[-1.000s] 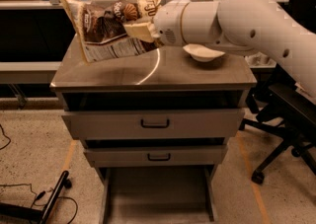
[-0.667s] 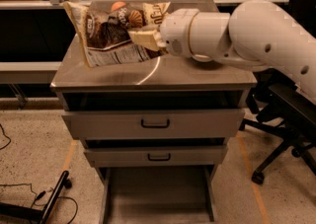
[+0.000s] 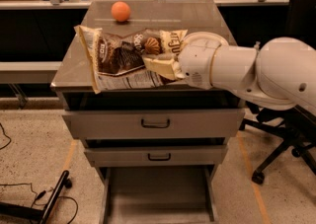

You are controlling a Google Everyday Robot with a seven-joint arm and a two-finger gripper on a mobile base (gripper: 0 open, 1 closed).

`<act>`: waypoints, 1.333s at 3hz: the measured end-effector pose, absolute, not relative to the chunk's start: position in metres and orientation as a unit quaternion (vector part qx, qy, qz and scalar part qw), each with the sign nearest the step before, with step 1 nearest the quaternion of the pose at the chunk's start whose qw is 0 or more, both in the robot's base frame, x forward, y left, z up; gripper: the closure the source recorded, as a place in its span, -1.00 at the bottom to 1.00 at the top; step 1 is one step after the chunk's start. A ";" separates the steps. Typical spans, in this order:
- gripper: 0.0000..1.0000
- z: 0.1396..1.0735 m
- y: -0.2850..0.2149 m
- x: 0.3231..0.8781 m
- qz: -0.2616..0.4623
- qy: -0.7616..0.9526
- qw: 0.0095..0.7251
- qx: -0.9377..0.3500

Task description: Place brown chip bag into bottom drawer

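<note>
Brown chip bag (image 3: pixel 118 62) held crumpled over the front part of the cabinet top (image 3: pixel 197 13), its lower corner hanging past the front edge. Gripper (image 3: pixel 160 66) clenched on the bag's right side, white arm (image 3: pixel 256 75) reaching in from the right. Bottom drawer (image 3: pixel 158 193) pulled open below the two upper drawers (image 3: pixel 155 123). Orange ball (image 3: pixel 121 11) sits well behind the bag, near the back

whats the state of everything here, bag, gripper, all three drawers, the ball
brown chip bag: crumpled, held up over the front of the cabinet top
gripper: shut on the bag's right side
top drawer: shut
middle drawer: shut
bottom drawer: pulled open, bag not yet in it
orange ball: resting at the back of the cabinet top
</note>
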State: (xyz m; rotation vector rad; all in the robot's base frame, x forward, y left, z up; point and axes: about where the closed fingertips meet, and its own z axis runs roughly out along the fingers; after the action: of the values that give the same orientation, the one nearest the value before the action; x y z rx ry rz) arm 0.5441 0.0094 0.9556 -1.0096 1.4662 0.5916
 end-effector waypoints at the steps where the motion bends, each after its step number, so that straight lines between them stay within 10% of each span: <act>1: 1.00 0.909 -0.021 0.505 0.271 0.647 0.561 -0.440; 4: 1.00 0.857 -0.033 0.475 0.290 0.665 0.529 -0.439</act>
State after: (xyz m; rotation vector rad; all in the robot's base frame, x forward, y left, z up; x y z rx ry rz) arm 0.4751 -0.0326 0.8575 -1.0491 1.5885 0.6923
